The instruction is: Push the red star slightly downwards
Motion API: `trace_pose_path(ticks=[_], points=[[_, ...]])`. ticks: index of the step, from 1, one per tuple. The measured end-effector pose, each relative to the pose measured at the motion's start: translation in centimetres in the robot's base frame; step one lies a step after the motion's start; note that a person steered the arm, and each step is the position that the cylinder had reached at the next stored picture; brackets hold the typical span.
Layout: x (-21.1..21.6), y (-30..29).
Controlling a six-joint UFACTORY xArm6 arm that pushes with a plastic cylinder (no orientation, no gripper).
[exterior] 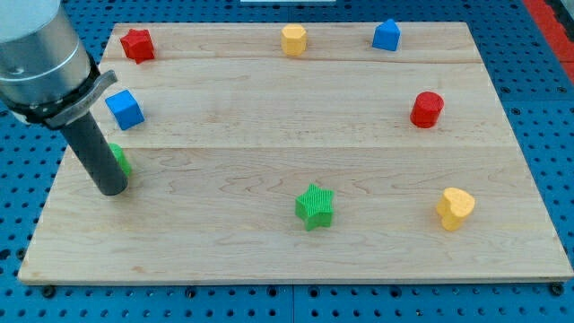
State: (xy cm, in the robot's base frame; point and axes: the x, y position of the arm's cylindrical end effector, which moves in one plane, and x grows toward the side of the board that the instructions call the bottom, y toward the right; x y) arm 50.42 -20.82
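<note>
The red star [137,44] lies at the board's top left corner. My tip [111,188] rests on the board at the view's left, well below the red star. It stands against a green block [120,160], which the rod mostly hides, so its shape cannot be made out. A blue cube [125,109] lies between the rod and the red star.
A yellow hexagonal block [293,39] and a blue block [387,35] lie along the top edge. A red cylinder [427,109] is at the right. A green star [315,206] and a yellow heart [455,208] lie near the bottom. The wooden board [269,260] sits on blue pegboard.
</note>
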Motion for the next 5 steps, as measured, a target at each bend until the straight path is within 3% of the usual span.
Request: trace_pose_path(ticks=[1, 2, 3, 4, 5], points=[[-4.1, 5.8], [-16.4, 9.2], [-27.0, 6.4], [-31.2, 4.6], [-30.2, 0.1]])
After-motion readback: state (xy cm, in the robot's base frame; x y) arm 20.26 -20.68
